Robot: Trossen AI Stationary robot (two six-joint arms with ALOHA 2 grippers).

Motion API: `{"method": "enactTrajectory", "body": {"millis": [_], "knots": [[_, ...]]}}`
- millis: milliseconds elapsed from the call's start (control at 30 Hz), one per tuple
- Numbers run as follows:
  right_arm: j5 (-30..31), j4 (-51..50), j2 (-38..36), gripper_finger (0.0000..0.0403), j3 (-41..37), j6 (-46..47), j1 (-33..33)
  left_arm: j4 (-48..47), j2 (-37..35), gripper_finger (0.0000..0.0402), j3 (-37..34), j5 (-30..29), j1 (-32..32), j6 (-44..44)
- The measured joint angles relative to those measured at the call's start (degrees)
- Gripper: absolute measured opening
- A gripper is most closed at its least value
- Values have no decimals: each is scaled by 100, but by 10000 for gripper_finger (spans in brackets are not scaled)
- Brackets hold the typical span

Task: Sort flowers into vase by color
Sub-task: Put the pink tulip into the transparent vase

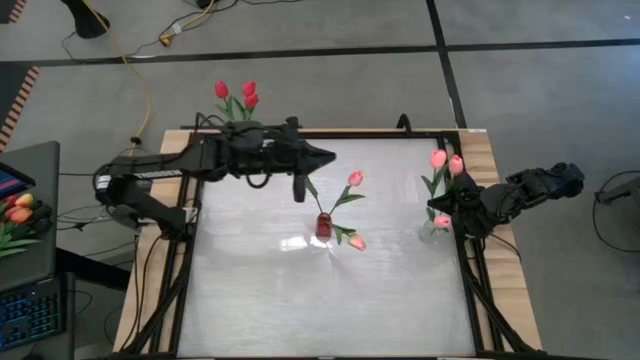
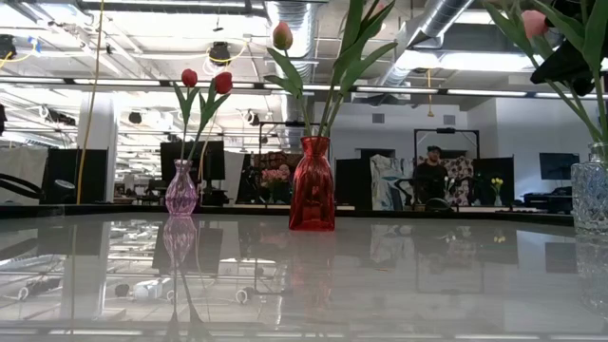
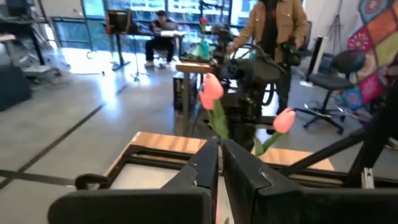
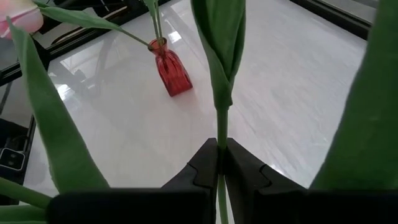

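High view looks straight down on the whole table (image 1: 300, 300); low view sits at tabletop level facing the room; both share the red vase (image 1: 323, 226), also seen by the right wrist camera

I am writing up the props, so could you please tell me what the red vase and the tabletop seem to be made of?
The ribbed red vase looks like translucent coloured glass: light passes through it and its surface glints. The white tabletop seems a glossy, faintly streaked laminate or polished stone; it mirrors the vases and ceiling lights.
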Motion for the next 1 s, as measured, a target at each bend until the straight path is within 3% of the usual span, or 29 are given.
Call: {"method": "enactTrajectory", "body": {"millis": [267, 400, 533, 667, 833, 1000], "knots": [[4, 0, -4, 52, 0, 0, -1, -317, 977, 73, 1126, 73, -209, 583], [4, 1, -4, 52, 0, -2, 0, -388, 1564, 117, 1822, -234, -112, 391], [4, 1, -3, 52, 0, -4, -1, -741, 2409, 148, 2893, 303, 259, -41], [2, 1, -4, 52, 0, -4, 0, -922, 3243, 159, 3945, 1032, 382, -114], [3, 1, -4, 52, 0, -4, 0, -1024, 4151, 160, 4937, 1334, 344, -150], [4, -1, -4, 52, 0, -7, 0, -193, 4528, 160, 4814, 1460, 298, -360]]}}
